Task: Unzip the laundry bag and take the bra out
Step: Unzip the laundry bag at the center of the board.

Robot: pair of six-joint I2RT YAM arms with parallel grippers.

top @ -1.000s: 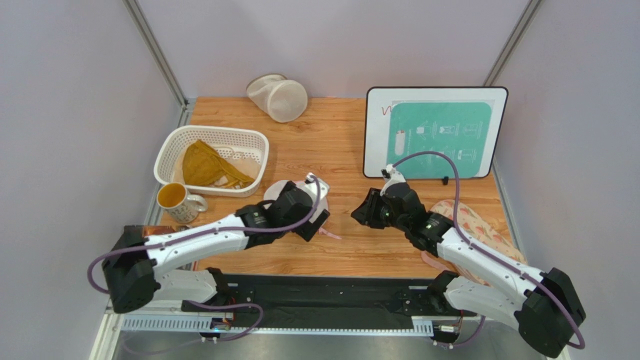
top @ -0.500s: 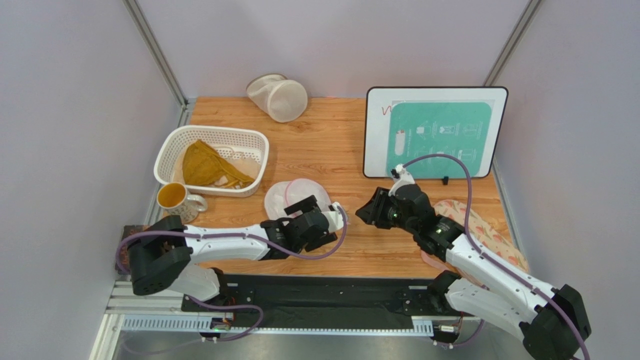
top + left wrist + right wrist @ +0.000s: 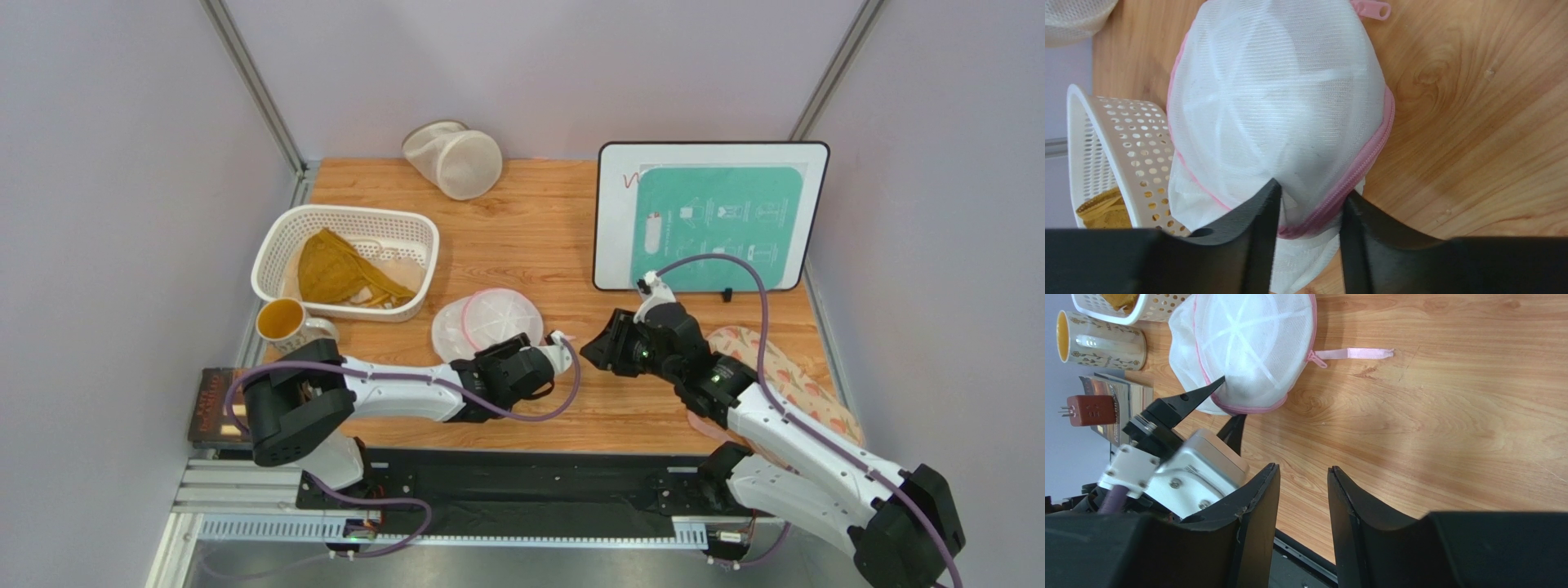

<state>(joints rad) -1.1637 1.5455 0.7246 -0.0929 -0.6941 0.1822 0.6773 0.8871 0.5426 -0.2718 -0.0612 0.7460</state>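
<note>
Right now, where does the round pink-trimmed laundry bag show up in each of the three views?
Top external: the laundry bag lies mid-table, just right of the white basket.
Left wrist: it fills the upper middle, near rim between the left gripper fingers; basket at left.
Right wrist: top left, basket in the corner.
Shared landmark: the white basket.
</note>
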